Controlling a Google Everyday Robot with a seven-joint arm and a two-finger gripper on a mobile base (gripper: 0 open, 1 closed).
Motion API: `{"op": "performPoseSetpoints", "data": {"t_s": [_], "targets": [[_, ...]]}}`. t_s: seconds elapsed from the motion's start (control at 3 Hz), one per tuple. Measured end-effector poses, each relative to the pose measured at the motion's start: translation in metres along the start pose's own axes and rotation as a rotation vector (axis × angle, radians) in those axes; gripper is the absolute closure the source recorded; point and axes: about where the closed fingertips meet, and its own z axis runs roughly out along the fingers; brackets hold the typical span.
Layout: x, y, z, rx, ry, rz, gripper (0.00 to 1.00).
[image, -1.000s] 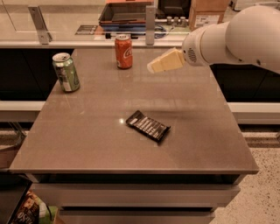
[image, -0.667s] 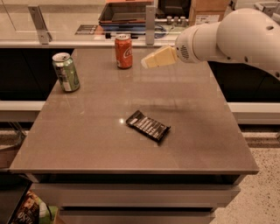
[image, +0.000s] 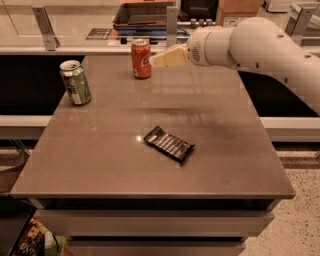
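My gripper (image: 162, 58) hangs above the far part of the brown table (image: 100, 160), just right of an upright orange soda can (image: 141, 58). It sits at the end of the white arm (image: 250, 47) that reaches in from the right. The gripper is closest to the orange can and may just touch its right side. A green soda can (image: 75, 82) stands upright near the table's left edge. A dark snack bar in its wrapper (image: 169, 144) lies flat near the middle of the table, well below the gripper.
A counter with a glass panel and metal posts (image: 44, 27) runs behind the table. A dark tray (image: 142, 15) and a cardboard box (image: 240, 9) sit on it. A colourful bag (image: 30, 240) lies on the floor at the lower left.
The arm has swung left across the far side of the table, bringing the gripper from well right of the orange can to right beside it. The cans and the bar stayed put.
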Motion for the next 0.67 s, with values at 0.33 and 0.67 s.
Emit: {"op": "performPoseSetpoints", "data": {"t_s": [0.33, 0.67], "targets": [[-0.006, 0.001, 0.029, -0.025, -0.055, 0.029, 0.0], [-0.005, 0.008, 0.059, -0.052, -0.075, 0.064, 0.0]]}}
